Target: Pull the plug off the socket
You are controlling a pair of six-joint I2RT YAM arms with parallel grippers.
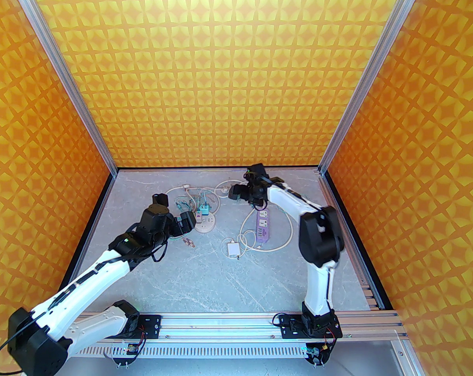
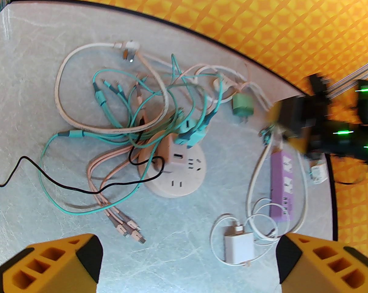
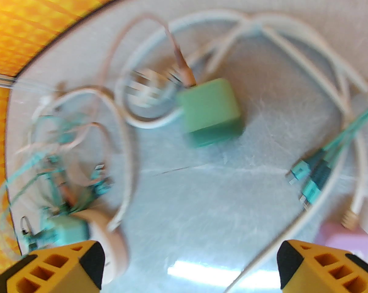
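The left gripper (image 2: 188, 255) is held above the tabletop (image 1: 205, 280) to the left of the round socket (image 2: 174, 175), and its yellow fingers (image 2: 52, 264) are spread wide with nothing between them. The right gripper (image 3: 190, 255) is held over the far part of the tabletop, likewise fully spread and empty; its wrist view is blurred. A green plug (image 2: 242, 106) is seen lying free on the tabletop, far and to the right of the round socket and apart from it, with a pinkish cable (image 3: 184, 66) running into one end. A teal plug (image 2: 190, 133) is seated on the far side of the round socket, and several teal cables (image 2: 116, 99) are tangled around it and spread to the left. A thin black cable (image 2: 80, 189) is draped across the left edge of the socket. A purple strip (image 2: 283, 188) is laid to the right, ringed by a white cable (image 2: 254, 175), and a white charger (image 2: 238, 249) is placed just near of it. Loose pink connector ends (image 2: 127, 227) are gathered on the near side of the socket.
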